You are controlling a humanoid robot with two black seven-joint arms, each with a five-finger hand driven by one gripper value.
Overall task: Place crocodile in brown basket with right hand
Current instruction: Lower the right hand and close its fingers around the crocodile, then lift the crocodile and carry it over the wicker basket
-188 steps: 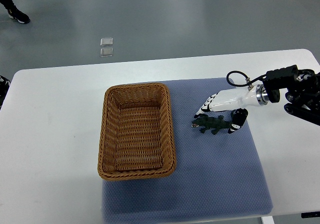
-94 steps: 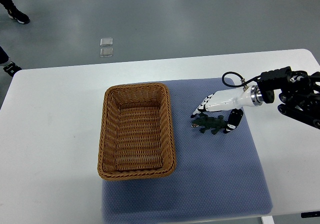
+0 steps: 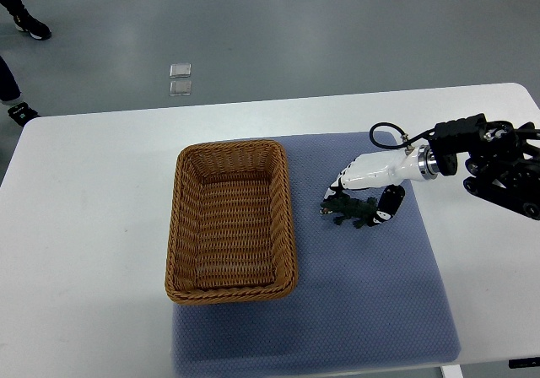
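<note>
Shifted slightly left toward the brown woven wicker basket, the white right hand pinches the small dark-green toy crocodile for carrying.

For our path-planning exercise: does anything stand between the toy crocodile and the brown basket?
Nothing visible does. Only bare blue mat separates the crocodile from the brown basket; the basket's own wall is the one thing to lift over. The right hand is at the crocodile.

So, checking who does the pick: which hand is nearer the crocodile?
Right. The right hand sits on the crocodile, fingers and thumb closed around it; the left hand is not in view.
</note>
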